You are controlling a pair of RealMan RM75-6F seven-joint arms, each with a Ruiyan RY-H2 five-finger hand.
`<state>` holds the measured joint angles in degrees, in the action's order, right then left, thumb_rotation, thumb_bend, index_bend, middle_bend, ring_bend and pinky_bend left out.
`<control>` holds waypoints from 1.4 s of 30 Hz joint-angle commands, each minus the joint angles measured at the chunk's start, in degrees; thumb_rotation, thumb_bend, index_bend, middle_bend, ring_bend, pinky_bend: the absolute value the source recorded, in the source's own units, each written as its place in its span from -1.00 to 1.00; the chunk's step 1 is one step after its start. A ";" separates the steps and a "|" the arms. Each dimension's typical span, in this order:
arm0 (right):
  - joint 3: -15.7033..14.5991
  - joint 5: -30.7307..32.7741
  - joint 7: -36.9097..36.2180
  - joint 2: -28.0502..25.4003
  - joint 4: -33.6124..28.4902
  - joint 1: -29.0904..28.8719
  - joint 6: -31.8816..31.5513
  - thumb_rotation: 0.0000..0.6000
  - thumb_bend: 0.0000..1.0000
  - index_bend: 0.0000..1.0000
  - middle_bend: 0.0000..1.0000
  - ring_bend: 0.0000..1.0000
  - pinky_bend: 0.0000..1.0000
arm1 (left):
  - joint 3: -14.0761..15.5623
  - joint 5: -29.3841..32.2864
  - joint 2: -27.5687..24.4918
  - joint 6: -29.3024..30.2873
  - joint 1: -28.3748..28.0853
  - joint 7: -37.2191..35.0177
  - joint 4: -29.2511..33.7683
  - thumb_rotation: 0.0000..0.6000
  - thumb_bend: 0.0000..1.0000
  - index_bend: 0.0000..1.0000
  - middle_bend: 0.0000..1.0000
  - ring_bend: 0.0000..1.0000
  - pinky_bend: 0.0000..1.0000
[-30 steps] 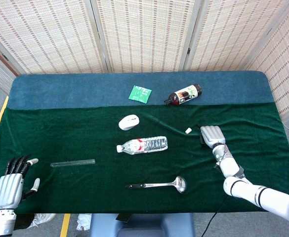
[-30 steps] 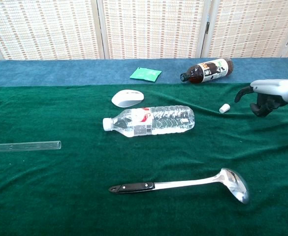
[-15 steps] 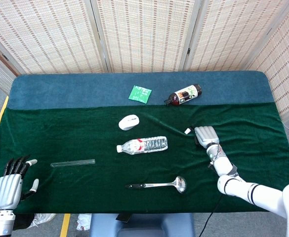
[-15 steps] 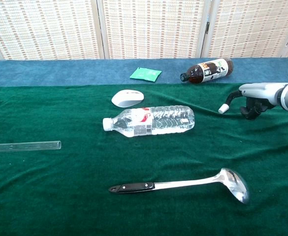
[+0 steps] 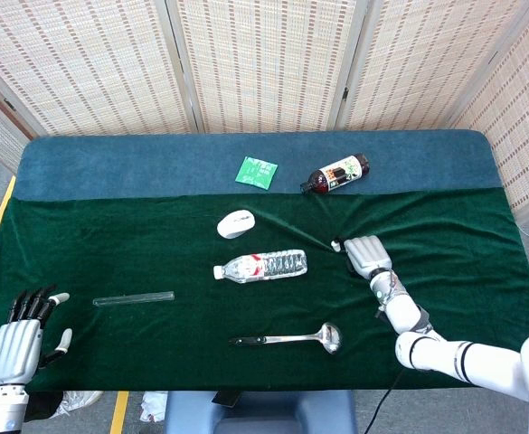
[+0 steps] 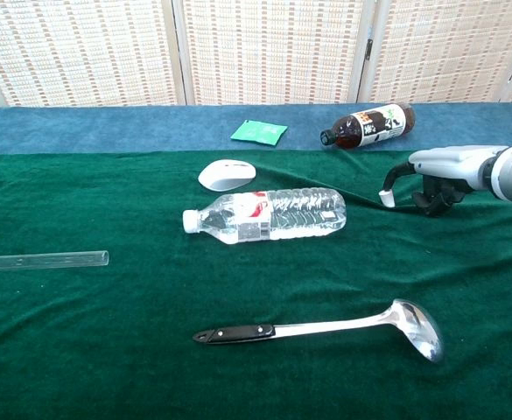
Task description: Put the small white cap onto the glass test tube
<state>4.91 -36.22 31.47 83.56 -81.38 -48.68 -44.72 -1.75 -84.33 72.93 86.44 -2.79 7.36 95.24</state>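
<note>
Woven screens (image 5: 264, 63) stand behind the desk (image 5: 110, 244), which carries a green cloth at the front and a blue strip along the back.

The cap (image 6: 387, 199) lies on the green cloth, right of centre, just right of the water bottle's (image 6: 267, 215) base. The right hand (image 6: 432, 175) hovers directly over and beside it, palm down. One fingertip reaches down to the cap's top; the head view shows the cap (image 5: 336, 244) at the fingertips. Whether the fingers actually touch or pinch the cap cannot be told.

The tube (image 5: 134, 297) lies flat on the cloth at the far left, well apart from the cap, open end toward the centre. The left hand (image 5: 17, 347) hovers near the desk's front-left corner, fingers (image 5: 31, 304) extended and apart, holding nothing, just left of the tube.

Other items: a mouse (image 6: 227, 175) behind the water bottle, a ladle (image 6: 326, 328) at the front, a green packet (image 6: 259, 131) and a dark bottle (image 6: 367, 125) on the blue strip.
</note>
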 commanded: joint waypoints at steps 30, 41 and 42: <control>-2.74 -1.94 1.17 -3.04 -6.87 1.39 -7.36 1.00 0.64 -0.63 1.00 1.00 1.00 | 0.15 -0.10 0.53 -0.59 -0.13 -1.22 -1.21 1.00 -0.14 -0.47 -0.71 -0.79 -1.00; -0.06 -9.12 -1.50 -5.59 -10.70 4.63 -16.46 0.96 -0.21 -0.63 0.88 1.00 1.00 | 0.12 -0.17 0.43 -0.55 -0.15 -1.33 -1.13 1.00 -0.14 -0.48 -0.71 -0.79 -1.00; 0.18 -9.23 -1.64 -5.81 -11.00 4.82 -16.78 0.90 -0.35 -0.63 0.86 1.00 1.00 | 0.11 -0.16 0.45 -0.56 -0.15 -1.32 -1.11 1.00 -0.14 -0.48 -0.71 -0.79 -1.00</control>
<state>4.48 -44.70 30.23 78.26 -91.73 -44.47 -60.63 -1.65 -84.49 73.38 85.88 -2.94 6.04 94.13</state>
